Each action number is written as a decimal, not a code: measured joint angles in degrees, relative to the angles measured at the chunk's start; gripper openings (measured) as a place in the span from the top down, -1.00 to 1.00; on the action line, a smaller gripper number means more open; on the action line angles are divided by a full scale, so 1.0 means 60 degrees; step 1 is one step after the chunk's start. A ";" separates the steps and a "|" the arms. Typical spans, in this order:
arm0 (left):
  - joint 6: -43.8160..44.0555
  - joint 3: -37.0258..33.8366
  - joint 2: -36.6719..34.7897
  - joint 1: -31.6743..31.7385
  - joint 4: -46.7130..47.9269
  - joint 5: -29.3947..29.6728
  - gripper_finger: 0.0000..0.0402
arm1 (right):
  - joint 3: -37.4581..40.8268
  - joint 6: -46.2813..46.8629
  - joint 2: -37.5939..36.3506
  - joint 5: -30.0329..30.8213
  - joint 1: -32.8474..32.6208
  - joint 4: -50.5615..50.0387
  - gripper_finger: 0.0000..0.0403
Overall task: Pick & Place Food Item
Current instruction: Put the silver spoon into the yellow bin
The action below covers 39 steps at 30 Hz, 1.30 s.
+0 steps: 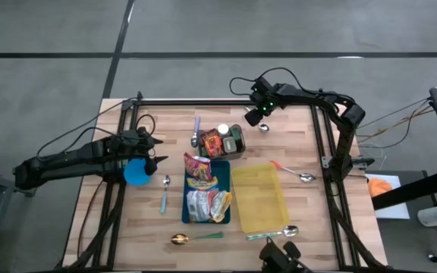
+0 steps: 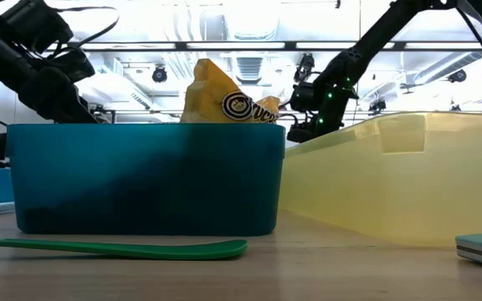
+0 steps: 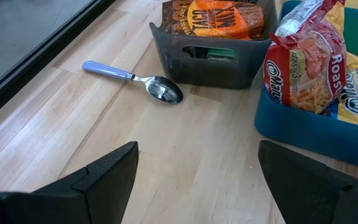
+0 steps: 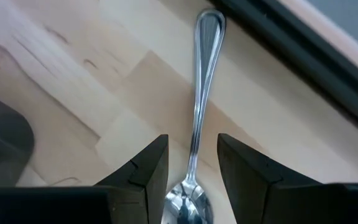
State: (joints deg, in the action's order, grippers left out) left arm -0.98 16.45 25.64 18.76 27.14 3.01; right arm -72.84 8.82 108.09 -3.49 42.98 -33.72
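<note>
1. Packets of food (image 1: 200, 173) are sitting in the teal bin (image 1: 223, 168) mid-table, right of our left gripper (image 1: 156, 150), the nearer arm.
2. We are holding its jaws spread, empty.
3. Far right, our right gripper (image 4: 192, 163) is straddling a steel spoon (image 4: 199, 93) lengthwise, half-parted, not gripping.

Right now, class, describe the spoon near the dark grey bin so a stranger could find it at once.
Start at the dark grey bin of seasoning packets and jars at the table's far middle. Just to its left lies the spoon, flat on bare wood. Its pale blue-violet handle sets it apart from the all-metal spoon.

Steel spoon (image 4: 194, 149) bowl cut off at frame edge, packets (image 2: 224, 104) mostly hidden behind teal bin (image 2: 145, 180)
</note>
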 joint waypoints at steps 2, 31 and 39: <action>0.0002 -0.0001 -0.0002 -0.0001 0.0000 0.0000 -0.67 | 0.0147 0.0003 0.0000 0.0000 0.0000 0.0049 0.32; 0.0002 -0.0001 0.0002 0.0000 -0.0003 0.0000 -0.67 | 0.1809 -0.0289 -0.0031 0.0376 -0.0015 0.2202 0.42; -0.0001 0.0000 0.0001 0.0000 -0.0001 0.0000 -0.67 | 0.1719 -0.0328 0.0003 0.0396 -0.0050 0.2199 0.88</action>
State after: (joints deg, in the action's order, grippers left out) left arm -0.99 16.46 25.64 18.76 27.13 3.01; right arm -62.53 6.86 108.11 -1.11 42.68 -20.53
